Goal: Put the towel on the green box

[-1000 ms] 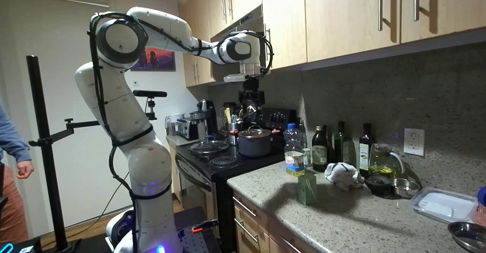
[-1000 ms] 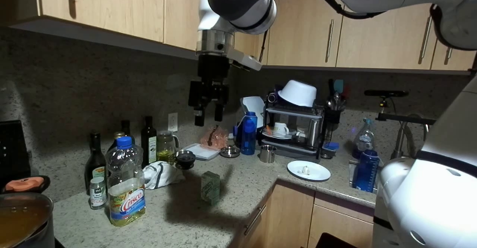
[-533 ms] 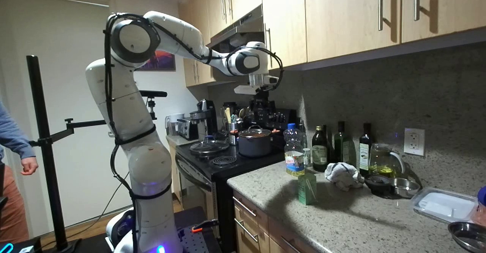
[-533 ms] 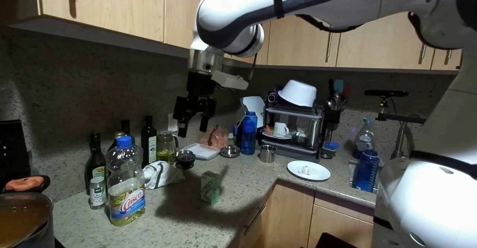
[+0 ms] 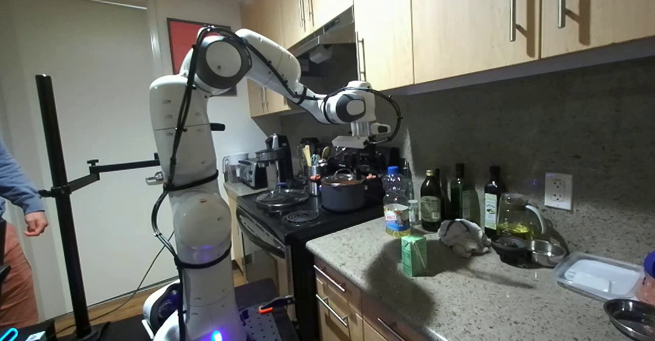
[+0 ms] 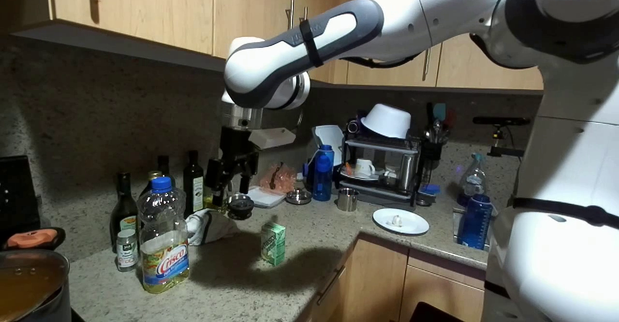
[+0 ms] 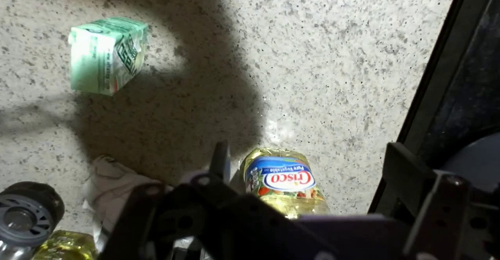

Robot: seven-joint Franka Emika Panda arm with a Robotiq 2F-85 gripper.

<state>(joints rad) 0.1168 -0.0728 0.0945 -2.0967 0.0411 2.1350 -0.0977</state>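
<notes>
Hanging the black two-fingered gripper (image 6: 231, 196) higher than the upright green cardboard box (image 6: 273, 244) and off to one side, with fingers spread, pinching nothing, probably for admitting a thick fold. Apparently aiming for the dark-striped, crumpled white cloth towel (image 5: 463, 238), lying on the speckled grey stone bench (image 5: 501, 305) near the box but apart, presumably counting on the box's upright stance for a flat top.

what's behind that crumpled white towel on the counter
In an exterior view, a dark bottle stands behind the towel, its neck and upper body showing; the towel hides its base.
</notes>
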